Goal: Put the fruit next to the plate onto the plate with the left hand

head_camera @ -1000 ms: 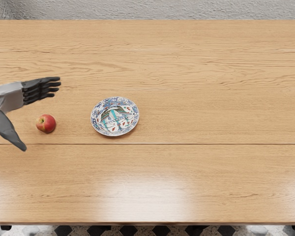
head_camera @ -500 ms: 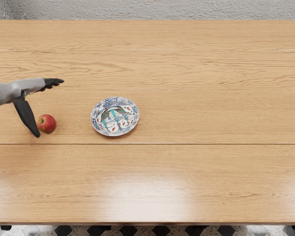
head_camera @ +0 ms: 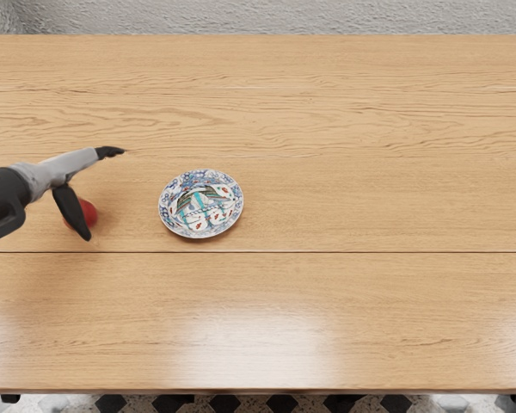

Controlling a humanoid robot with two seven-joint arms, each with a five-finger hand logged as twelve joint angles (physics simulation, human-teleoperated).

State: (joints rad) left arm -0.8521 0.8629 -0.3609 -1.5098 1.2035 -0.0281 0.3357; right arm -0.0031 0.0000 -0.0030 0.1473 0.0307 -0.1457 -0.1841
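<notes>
A red apple (head_camera: 89, 211) lies on the wooden table (head_camera: 327, 284), left of a small patterned plate (head_camera: 201, 203). My left hand (head_camera: 82, 185) comes in from the left edge and hangs over the apple, hiding most of it. The fingers (head_camera: 108, 152) stretch out past the apple's far side. The thumb (head_camera: 72, 212) points down across its front. The hand is spread and holds nothing. The plate has nothing on it. The right arm is out of view.
The table's far edge runs along the top of the picture, its near edge along the bottom, with a checkered floor (head_camera: 241, 403) below it.
The left hand has moved right and turned over the apple, which now shows only as a red sliver behind the thumb. Apple and plate have not moved.
</notes>
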